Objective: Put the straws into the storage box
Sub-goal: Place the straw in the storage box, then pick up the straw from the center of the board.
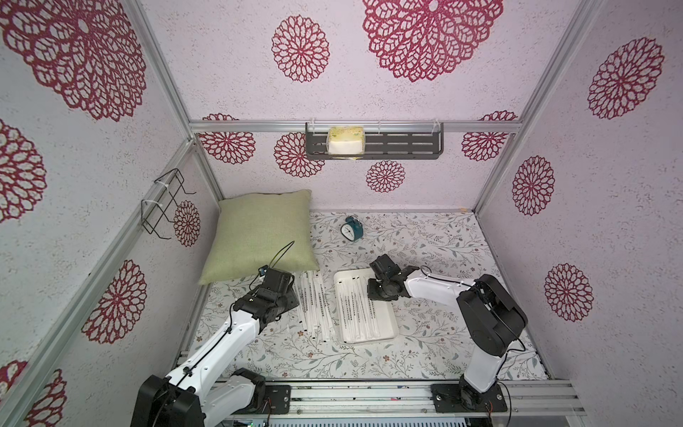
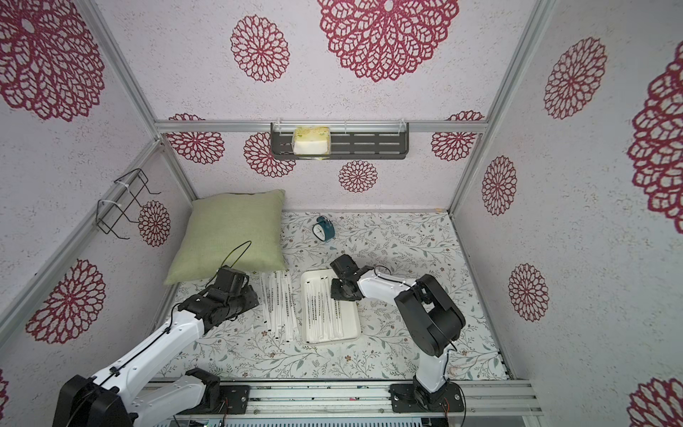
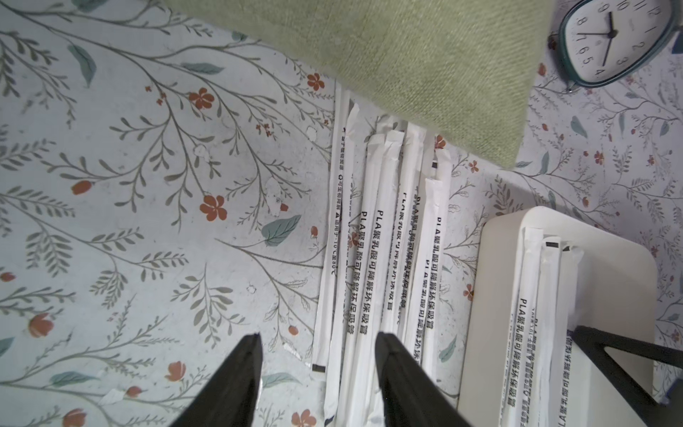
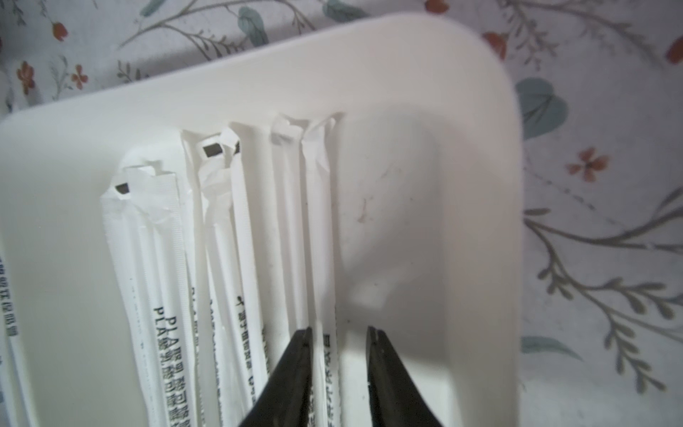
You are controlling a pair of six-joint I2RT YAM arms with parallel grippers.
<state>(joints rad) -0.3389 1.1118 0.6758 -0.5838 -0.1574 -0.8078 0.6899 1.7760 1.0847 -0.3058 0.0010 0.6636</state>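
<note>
My left gripper hangs over the loose straws on the table, jaws parted, nothing pinched. Bare cloth lies open on their side away from the storage box, while the pillow reaches over their far ends. My right gripper stands parted inside the box, straddling the outermost straw there (loose, not squeezed), bare floor between it and the rim.

Clock cut off at edge, pillow hiding ends of some straws, storage box rim blurred
</note>
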